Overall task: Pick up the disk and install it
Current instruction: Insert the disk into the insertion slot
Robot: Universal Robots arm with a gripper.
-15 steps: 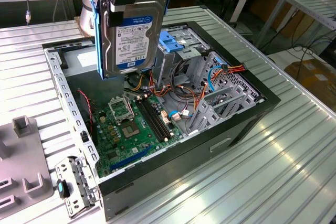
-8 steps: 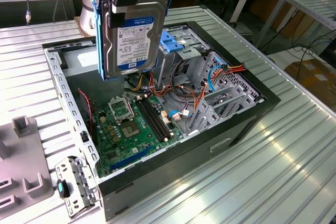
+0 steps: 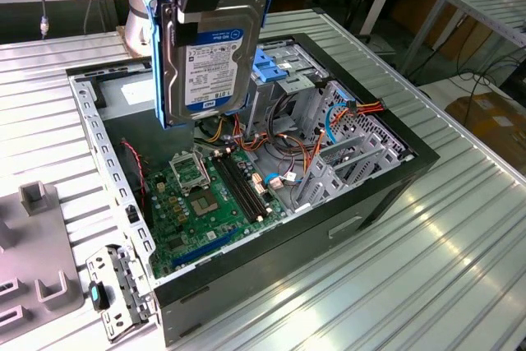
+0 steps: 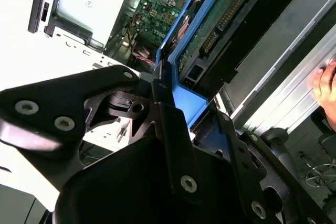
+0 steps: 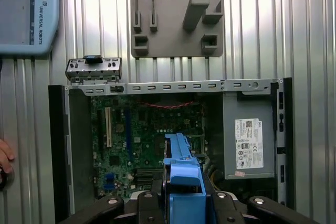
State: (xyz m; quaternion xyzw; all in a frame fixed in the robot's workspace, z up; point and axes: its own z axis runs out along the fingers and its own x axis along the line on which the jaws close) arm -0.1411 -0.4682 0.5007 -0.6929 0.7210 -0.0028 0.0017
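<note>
disk (image 3: 207, 47) up in air, standing on edge, over open computer case (image 3: 353, 228) on bench (image 3: 460, 269). black fingers (image 4: 172, 125) squeeze its flat faces, holding disk tight. exterior view shows label side, white and blue. second wrist view shows other side: green board and plug strip. first wrist view looks down past blue rail end onto green motherboard (image 5: 142, 140), grey box with white sticker (image 5: 248, 142) beside it, grey holder plate (image 5: 178, 14) outside case. person's hand (image 5: 4, 156) near case.
</note>
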